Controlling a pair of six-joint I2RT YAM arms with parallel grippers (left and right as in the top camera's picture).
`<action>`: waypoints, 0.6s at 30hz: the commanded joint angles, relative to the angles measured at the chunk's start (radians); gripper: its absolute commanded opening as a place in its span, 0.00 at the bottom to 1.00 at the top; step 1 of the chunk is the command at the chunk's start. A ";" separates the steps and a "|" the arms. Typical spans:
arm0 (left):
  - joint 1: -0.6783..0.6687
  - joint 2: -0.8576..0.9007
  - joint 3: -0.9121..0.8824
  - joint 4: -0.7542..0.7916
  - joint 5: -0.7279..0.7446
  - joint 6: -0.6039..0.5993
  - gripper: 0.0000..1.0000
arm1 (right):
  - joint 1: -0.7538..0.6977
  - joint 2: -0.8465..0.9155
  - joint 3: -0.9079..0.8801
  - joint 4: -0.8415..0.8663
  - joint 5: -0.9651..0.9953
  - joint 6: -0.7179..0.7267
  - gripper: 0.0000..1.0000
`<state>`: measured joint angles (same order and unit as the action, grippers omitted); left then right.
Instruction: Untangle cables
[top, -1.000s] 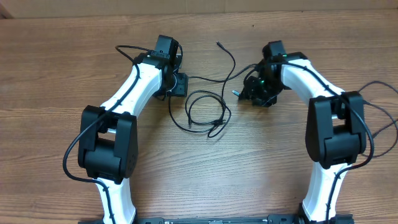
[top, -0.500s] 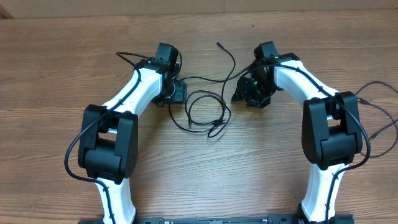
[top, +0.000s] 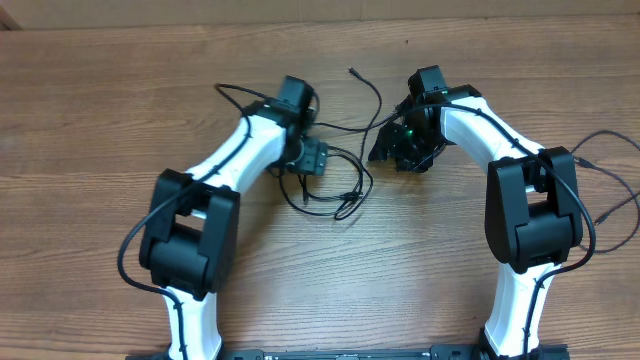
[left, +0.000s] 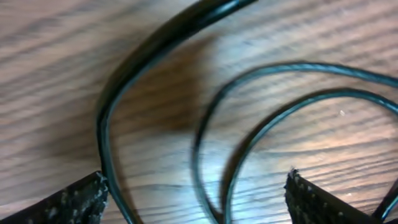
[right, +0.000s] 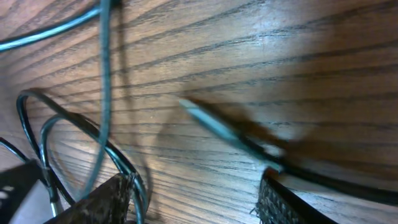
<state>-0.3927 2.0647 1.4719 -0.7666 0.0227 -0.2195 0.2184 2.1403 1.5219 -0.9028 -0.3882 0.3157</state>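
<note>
The cables (top: 350, 192) are thin black cords lying in loose loops on the wooden table between my arms. One strand runs up to a small plug (top: 352, 71). My left gripper (top: 314, 158) is open and low over the left side of the loops. In the left wrist view the cable strands (left: 249, 78) curve across the wood between its open fingers (left: 196, 200). My right gripper (top: 386, 150) is open at the right side of the tangle. In the right wrist view a plug tip (right: 208, 122) lies just ahead of its fingers (right: 194, 199), with cable loops (right: 37, 118) at the left.
The thicker arm wires hang beside each arm, at the left (top: 235, 92) and at the far right (top: 600, 140). The table's back edge (top: 320, 18) runs along the top. Both arm bases stand at the front.
My left gripper has moved right and toward the front, onto the left side of the cable loops. My right gripper has shifted slightly left. The loops look slightly pushed.
</note>
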 joint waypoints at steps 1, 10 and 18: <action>-0.037 0.022 -0.004 -0.005 -0.117 -0.053 0.87 | 0.008 0.014 -0.018 -0.004 0.020 0.002 0.65; -0.053 0.022 -0.004 -0.019 -0.221 -0.080 0.83 | 0.008 0.014 -0.018 -0.027 0.020 0.001 0.82; -0.049 0.038 -0.004 -0.061 -0.292 0.014 0.91 | 0.008 0.014 -0.018 -0.029 0.020 0.001 0.92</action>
<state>-0.4492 2.0693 1.4719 -0.8211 -0.2298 -0.2466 0.2234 2.1334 1.5242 -0.9211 -0.4156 0.3141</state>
